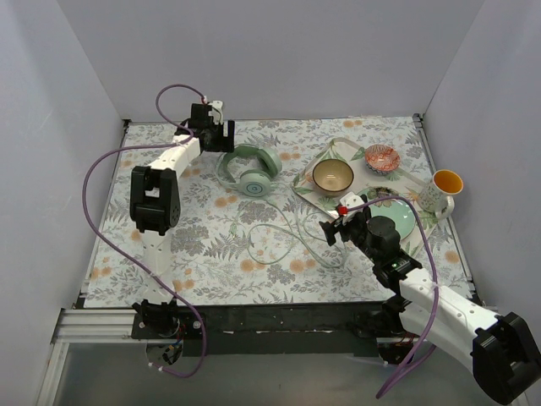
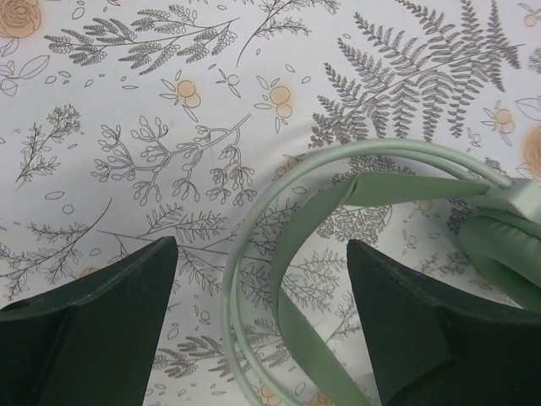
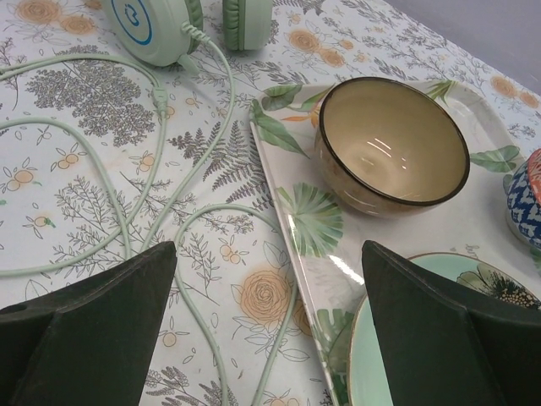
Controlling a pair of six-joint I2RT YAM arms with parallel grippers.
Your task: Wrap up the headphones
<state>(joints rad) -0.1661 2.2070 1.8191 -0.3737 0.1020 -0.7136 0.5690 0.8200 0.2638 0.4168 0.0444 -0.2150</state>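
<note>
Mint-pale cable (image 1: 292, 230) lies nearest you in loose loops on the fern-print cloth (image 1: 194, 245), spreading from the table's centre toward 5 o'clock. Your right gripper (image 1: 340, 223) hangs over those loops by the tray's near-left edge, its jaws spread wide and holding nothing. At 2 o'clock the leaf-patterned tray (image 1: 345, 149) carries a tan bowl (image 1: 333, 175), a small red-patterned bowl (image 1: 381, 157) and a pale green plate (image 1: 406, 222). A mug (image 1: 439, 193) with a yellow inside stands just beside the tray at 3 o'clock. Farther back, at 11 o'clock, the headphones (image 1: 250, 172) rest on the cloth. Your left gripper (image 1: 212, 128) hovers above the headband, released, with its fingers clear of it.
</note>
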